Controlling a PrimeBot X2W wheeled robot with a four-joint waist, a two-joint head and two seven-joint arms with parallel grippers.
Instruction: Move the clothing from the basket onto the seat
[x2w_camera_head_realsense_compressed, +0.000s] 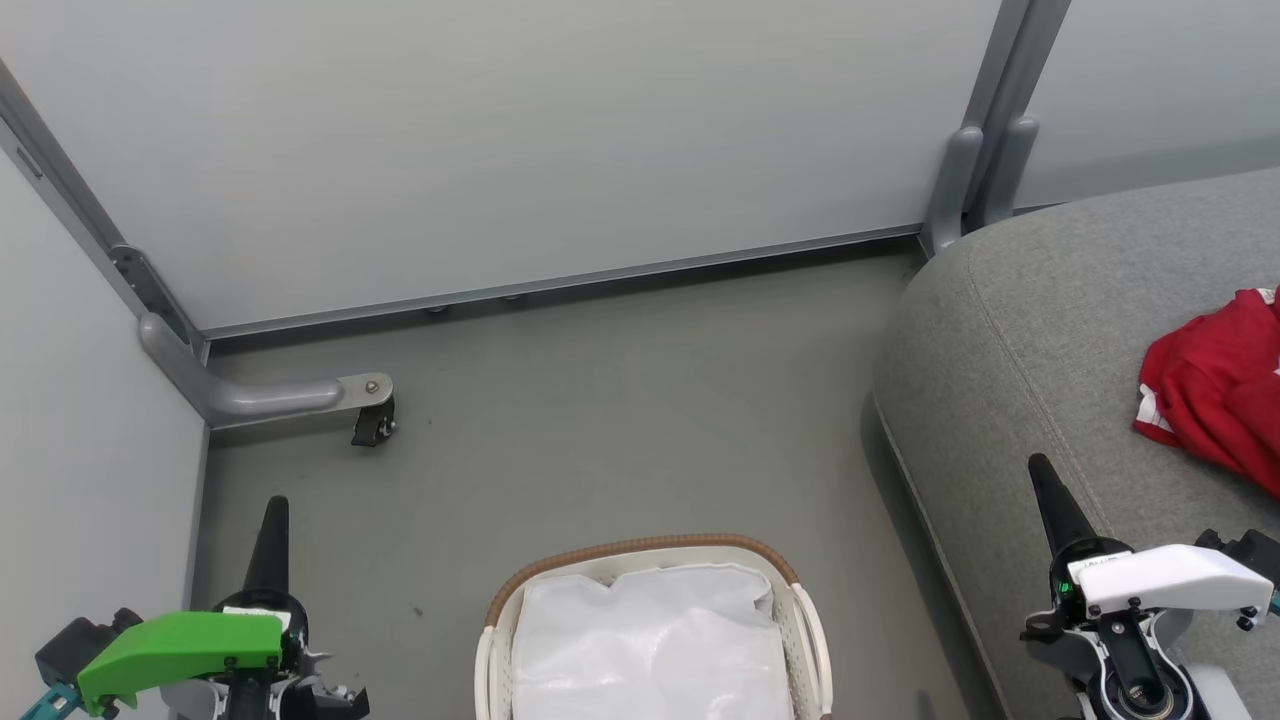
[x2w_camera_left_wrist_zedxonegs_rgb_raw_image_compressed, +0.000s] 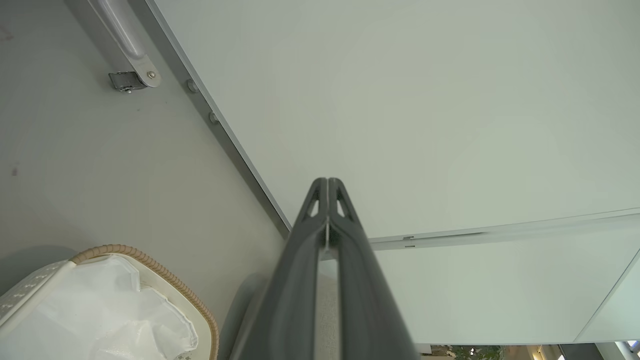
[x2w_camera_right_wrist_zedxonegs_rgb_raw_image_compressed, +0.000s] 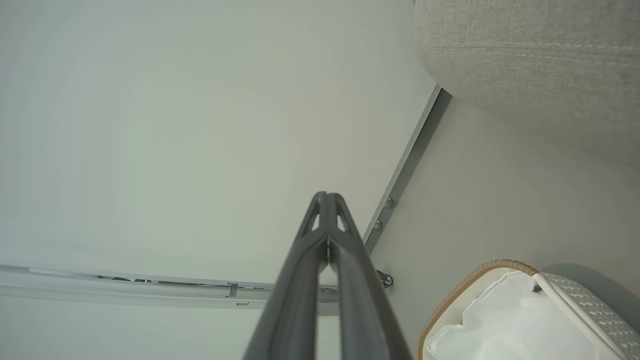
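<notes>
Shut tight and empty on both sides: left hand (x2w_camera_head_realsense_compressed: 273, 520) and right hand (x2w_camera_head_realsense_compressed: 1045, 480), raised clear, flanking the basket (x2w_camera_head_realsense_compressed: 640, 548). Inside, just the white liner (x2w_camera_head_realsense_compressed: 650, 640). Over on the seat (x2w_camera_head_realsense_compressed: 1020, 330), the red clothing (x2w_camera_head_realsense_compressed: 1215, 400) in a heap, so probably finished, with nothing more to grip.

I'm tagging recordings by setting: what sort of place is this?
Probably a staged test booth, not a real home: pale partition panels on a grey metal castor foot, a plain grey floor, and a large light grey fabric sofa seat beside an oval white plastic laundry basket.
</notes>
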